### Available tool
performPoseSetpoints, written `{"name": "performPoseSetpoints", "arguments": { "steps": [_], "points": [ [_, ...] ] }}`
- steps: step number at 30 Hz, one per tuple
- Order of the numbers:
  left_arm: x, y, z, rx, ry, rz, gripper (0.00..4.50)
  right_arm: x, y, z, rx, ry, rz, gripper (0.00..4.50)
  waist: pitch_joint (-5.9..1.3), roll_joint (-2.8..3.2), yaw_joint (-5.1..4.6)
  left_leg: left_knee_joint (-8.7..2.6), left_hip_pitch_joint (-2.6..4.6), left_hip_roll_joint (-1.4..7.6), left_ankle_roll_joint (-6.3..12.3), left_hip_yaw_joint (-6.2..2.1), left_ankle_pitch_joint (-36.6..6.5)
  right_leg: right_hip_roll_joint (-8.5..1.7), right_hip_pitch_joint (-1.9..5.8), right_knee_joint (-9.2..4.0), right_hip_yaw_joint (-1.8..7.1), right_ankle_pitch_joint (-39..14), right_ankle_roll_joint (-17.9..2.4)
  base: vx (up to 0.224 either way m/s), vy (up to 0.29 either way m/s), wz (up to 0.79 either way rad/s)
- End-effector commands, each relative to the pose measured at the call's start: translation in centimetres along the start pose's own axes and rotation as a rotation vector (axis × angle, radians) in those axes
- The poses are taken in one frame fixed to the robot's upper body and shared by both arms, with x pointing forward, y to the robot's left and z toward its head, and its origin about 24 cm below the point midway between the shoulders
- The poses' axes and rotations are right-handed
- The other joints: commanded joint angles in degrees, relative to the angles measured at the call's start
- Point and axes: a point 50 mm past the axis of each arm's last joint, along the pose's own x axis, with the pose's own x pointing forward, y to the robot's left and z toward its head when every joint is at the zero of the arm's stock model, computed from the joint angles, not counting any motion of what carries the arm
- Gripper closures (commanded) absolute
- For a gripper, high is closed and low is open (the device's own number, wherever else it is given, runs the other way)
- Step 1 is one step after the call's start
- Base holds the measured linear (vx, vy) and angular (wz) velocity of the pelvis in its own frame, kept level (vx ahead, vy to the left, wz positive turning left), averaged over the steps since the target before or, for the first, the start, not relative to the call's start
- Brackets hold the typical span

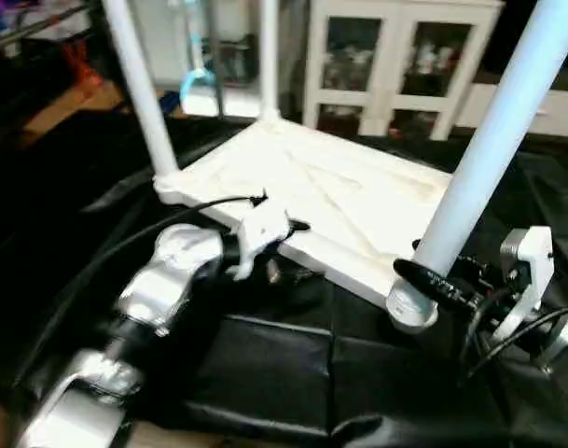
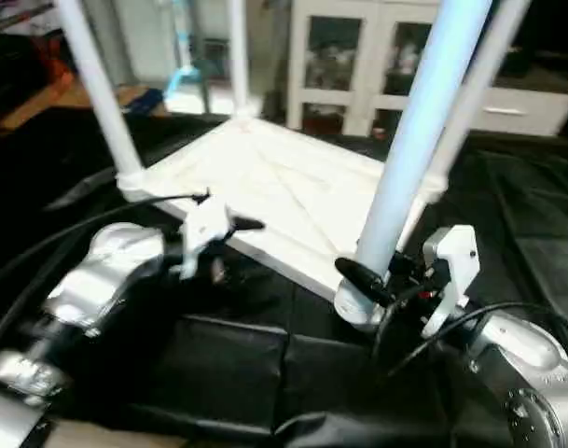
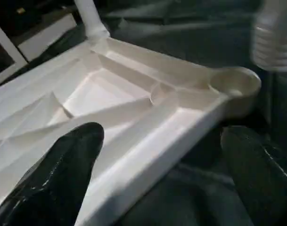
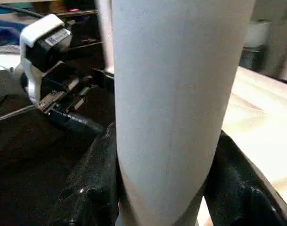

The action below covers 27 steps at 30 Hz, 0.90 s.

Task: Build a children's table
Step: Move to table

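The white plastic square tabletop (image 1: 330, 191) lies ribs-up on black cloth (image 1: 256, 373). At its five-o'clock corner the right gripper (image 4: 164, 188) pinches a tapered white tube leg (image 1: 493, 149) — holding it beside its empty socket. The left gripper (image 3: 167, 165), jaws spread, hovers at seven o'clock.

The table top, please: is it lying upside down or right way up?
Upside down: the table top shows its ribbed underside, and legs rise from its corner sockets.

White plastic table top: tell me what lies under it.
The white ribbed plastic square table top lies upside down on a black wrinkled cloth, which shows all around its edges. What the cloth covers, and anything directly beneath the top, is hidden.
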Motion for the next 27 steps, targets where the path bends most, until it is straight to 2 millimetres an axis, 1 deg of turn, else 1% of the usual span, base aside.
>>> {"name": "performPoseSetpoints", "arguments": {
  "steps": [1,2,3,4,5,6,7,8,9,10,11,12,13,14,15,16,17,18,19,20,21,22,23,24,25,26,27],
  "points": [
    [-0.7,1.7,0.4,-0.08,-0.09,0.235,0.08,0.2,-0.6,0.8,-0.054,-0.048,-0.117,2.65,-2.53,0.3,-0.26,-7.73,1.88,6.66,-8.92,-5.03,-37.0,-4.45,-0.12,-4.24,1.43,-13.4,-8.1,-0.012,0.058,-0.18],
    [-1.4,2.1,-0.2,-0.213,-0.132,0.382,0.08,0.4,-0.8,0.7,-0.05,-0.065,-0.175,2.65,-2.88,0.07,-1.21,-7.45,1.48,6.56,-8.92,-5.19,-37.1,-4.56,0.43,-3.78,0.74,-11.8,-9.1,-0.012,0.058,-0.18],
    [-2.2,2.0,-0.6,-0.292,-0.181,0.475,0.08,0.6,-0.7,0.7,-0.047,-0.081,-0.209,2.65,-2.85,-0.44,-1.47,-7.23,0.75,6.56,-7.09,-5.36,-34.3,-5.19,0.92,-4.0,0.43,-12.9,-8.9,-0.002,0.045,-0.23],
    [-3.3,1.5,-1.3,-0.356,-0.213,0.565,0.08,0.7,-0.4,0.6,-0.038,-0.089,-0.228,2.65,-2.55,-0.59,-1.73,-7.29,0.39,6.51,-6.29,-5.24,-33.5,-5.31,0.8,-4.33,0.31,-14.1,-8.7,0.006,0.025,-0.24],
    [-5.0,0.7,-2.4,-0.418,-0.201,0.709,0.08,0.9,0.2,0.6,-0.031,-0.091,-0.236,2.65,-2.05,-2.09,-2.78,-6.98,-0.07,6.62,-4.08,-4.95,-32.2,-5.47,0.28,-5.02,0.16,-19.1,-7.5,0.006,0.025,-0.24],
    [-5.2,0.5,-2.5,-0.426,-0.201,0.737,0.08,0.9,0.3,0.7,-0.028,-0.094,-0.236,2.65,-2.49,-1.69,-2.91,-6.77,0.02,6.6,-3.99,-4.98,-32.0,-5.44,0.4,-4.8,0.05,-20.8,-6.9,0.013,0.001,-0.19],
    [-5.5,0.3,-2.6,-0.435,-0.201,0.766,0.08,1.0,0.3,0.7,-0.025,-0.097,-0.237,2.65,-2.29,-1.08,-3.14,-6.9,0.59,6.88,-4.98,-5.46,-33.4,-4.91,0.03,-4.74,-0.26,-21.8,-6.4,0.0,0.0,0.0],
    [-5.8,-0.2,-2.8,-0.436,-0.188,0.804,0.08,1.1,0.3,0.7,-0.014,-0.101,-0.24,2.65,-2.36,-2.12,-3.94,-7.19,1.31,7.49,-7.03,-5.96,-37.4,-3.33,-0.65,-5.19,-0.88,-22.2,-4.6,0.0,0.0,0.0],
    [-5.9,-0.4,-2.9,-0.426,-0.181,0.822,0.08,1.2,0.4,0.6,-0.009,-0.102,-0.241,2.65,-2.46,-1.49,-4.1,-8.55,2.32,9.72,-9.49,-7.95,-40.7,-1.61,-0.73,-4.08,-1.43,-15.3,-3.9,-0.007,-0.061,0.01],
    [-6.0,-0.5,-2.9,-0.42,-0.176,0.834,0.08,1.3,0.4,0.6,-0.006,-0.103,-0.242,2.65,-2.41,-0.25,-4.17,-9.7,2.41,11.1,-10.65,-9.05,-42.0,-0.89,-0.63,-2.54,-1.77,-10.7,-3.3,-0.016,-0.09,0.07],
    [-6.2,-0.9,-2.7,-0.396,-0.169,0.853,0.08,1.7,0.5,0.4,0.01,-0.107,-0.237,2.65,-2.08,-0.47,-3.77,-13.12,1.79,14.3,-11.42,-10.46,-43.8,0.43,-0.63,1.72,-2.14,-2.9,-1.4,-0.016,-0.09,0.07],
    [-6.2,-1.2,-2.5,-0.373,-0.166,0.887,0.08,2.4,0.5,0.1,0.028,-0.113,-0.226,2.65,-1.86,-0.68,-3.18,-14.74,1.67,15.35,-9.72,-10.13,-44.4,1.38,-1.09,4.76,-2.48,-0.8,-0.7,-0.001,-0.128,0.09],
    [-6.3,-1.2,-2.4,-0.369,-0.166,0.897,0.08,2.5,0.5,0.0,0.031,-0.113,-0.225,2.65,-1.68,-0.62,-2.81,-15.2,1.45,15.62,-8.75,-9.89,-44.5,1.4,-1.46,5.72,-2.25,-1.5,-1.0,0.002,-0.192,0.12],
    [-6.7,-1.5,-2.2,-0.367,-0.157,0.961,0.08,3.3,0.7,-0.4,0.035,-0.105,-0.217,2.65,-2.16,-1.39,-2.46,-14.4,2.46,15.17,-5.41,-9.61,-41.9,0.86,-1.98,5.32,-1.31,-2.3,-1.9,0.002,-0.192,0.12],
    [-6.7,-1.6,-1.8,-0.367,-0.155,0.976,0.08,3.6,0.8,-0.3,0.045,-0.111,-0.189,2.65,-2.77,-2.42,-2.05,-13.68,2.45,13.9,-2.57,-9.89,-38.0,-0.16,-1.23,3.8,0.17,-5.1,-3.7,-0.002,-0.248,0.04],
    [-6.8,-1.7,-1.4,-0.37,-0.152,0.984,0.08,3.9,1.0,-0.2,0.052,-0.116,-0.17,2.65,-3.73,-3.79,-1.48,-11.28,3.2,11.27,0.95,-8.95,-31.6,-1.18,-1.37,0.45,1.32,-4.8,-9.6,-0.016,-0.287,-0.06],
    [-6.9,-1.9,-1.3,-0.347,-0.116,0.993,0.08,4.0,1.0,-0.5,0.054,-0.103,-0.155,2.65,-3.42,-5.3,-1.47,-8.81,1.62,8.1,2.33,-6.89,-28.0,-2.19,-1.18,-3.52,1.32,-5.7,-16.8,-0.016,-0.287,-0.06],
    [-6.9,-2.1,-1.3,-0.326,-0.098,0.988,0.08,4.0,1.1,-0.7,0.048,-0.083,-0.135,2.65,-3.9,-8.0,1.33,4.28,-0.51,-0.36,6.25,-0.2,-16.4,-3.17,0.74,-8.52,2.0,-9.3,-27.8,0.023,-0.309,0.05],
    [-6.9,-2.1,-1.3,-0.324,-0.096,0.988,0.08,4.0,1.1,-0.7,0.047,-0.08,-0.133,2.65,-4.19,-7.21,2.74,6.65,-2.39,0.21,7.85,0.05,-12.4,-4.89,3.07,-8.09,3.45,-6.0,-30.6,0.052,-0.292,0.01],
    [-6.8,-2.2,-1.2,-0.308,-0.08,0.979,0.08,4.0,1.3,-1.0,0.045,-0.052,-0.093,2.65,-3.71,-7.65,2.86,8.35,-5.43,0.18,7.55,-0.55,-6.8,-3.78,4.08,-6.28,2.82,5.4,-30.5,0.052,-0.292,0.01],
    [-6.7,-2.2,-1.2,-0.29,-0.066,0.971,0.08,3.8,1.5,-1.5,0.045,-0.014,-0.07,2.65,-3.87,-6.5,2.93,8.18,-5.56,0.61,5.83,-1.22,-6.6,-3.91,3.98,-5.73,2.09,12.5,-27.6,0.017,-0.233,-0.09],
    [-6.6,-2.2,-1.1,-0.28,-0.064,0.967,0.08,3.7,1.5,-1.7,0.042,0.008,-0.064,2.65,-4.12,-6.82,3.15,7.73,-5.03,0.28,5.72,-1.01,-6.8,-2.82,3.77,-6.45,1.07,12.9,-24.5,-0.002,-0.196,0.08],
    [-6.6,-2.2,-1.1,-0.275,-0.063,0.965,0.08,3.7,1.6,-1.8,0.04,0.016,-0.063,2.65,-4.49,-4.51,3.63,3.47,-3.56,2.21,7.37,-2.33,-5.1,-1.37,3.58,-7.22,0.08,11.1,-15.4,-0.002,-0.196,0.08],
    [-6.5,-2.2,-1.1,-0.299,-0.067,0.969,0.08,3.6,1.6,-2.0,0.027,0.029,-0.066,2.65,-6.35,0.42,3.9,-1.13,1.12,10.23,10.7,-6.67,3.9,0.8,2.71,-5.35,-4.06,9.4,-1.2,0.001,-0.162,0.2],
    [-6.1,-2.0,-1.1,-0.299,-0.079,0.957,0.08,3.2,1.3,-2.2,0.031,0.021,-0.094,2.65,-6.02,0.03,1.92,-5.12,5.44,23.19,22.43,-14.12,14.3,-0.7,-5.21,6.15,-2.75,-7.6,4.8,-0.002,-0.141,0.03],
    [-5.9,-1.9,-1.1,-0.295,-0.083,0.951,0.08,3.0,1.1,-2.2,0.034,0.017,-0.106,2.65,-5.62,-1.24,1.62,-3.24,6.18,21.47,25.53,-14.19,22.4,-1.65,-8.16,9.08,-0.46,-8.5,4.3,-0.002,-0.141,0.03],
    [-5.8,-1.9,-1.1,-0.288,-0.077,0.945,0.08,3.0,1.1,-2.4,0.032,0.018,-0.113,2.65,-5.4,-1.34,3.0,-1.07,5.52,16.17,28.38,-10.8,36.1,-2.91,-10.0,8.35,3.36,1.1,1.4,-0.015,-0.126,0.01]
  ]
}}
